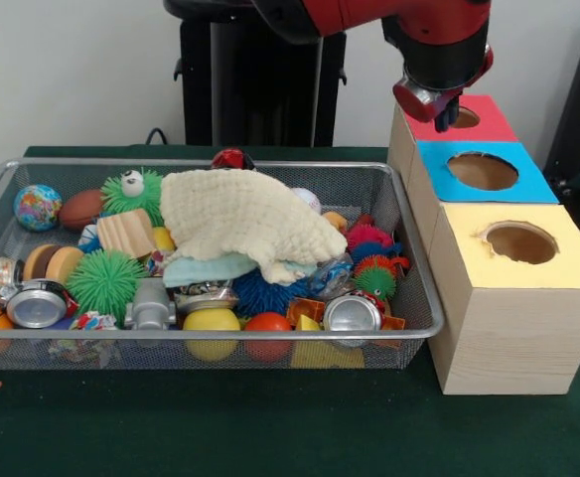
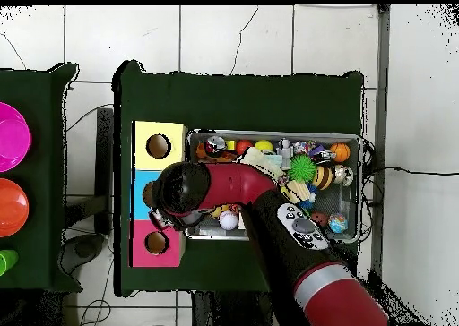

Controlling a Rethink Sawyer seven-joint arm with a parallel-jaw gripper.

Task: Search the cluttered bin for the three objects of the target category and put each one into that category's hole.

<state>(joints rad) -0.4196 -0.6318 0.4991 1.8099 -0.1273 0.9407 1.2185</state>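
the wire bin (image 1: 421, 298) is seen on the green desk (image 1: 270, 427), heaped with balls, spiky toys, crushed cans and a cream knitted cloth (image 1: 245, 221) draped over the middle. which category is sought cannot be told. just beside the bin stands a row of three wooden boxes with holes: yellow-topped (image 1: 523, 260), blue-topped (image 1: 481, 171) and red-topped (image 1: 479, 117). the hand (image 1: 449, 111) is held over the red-topped box's hole; it is pressed together.
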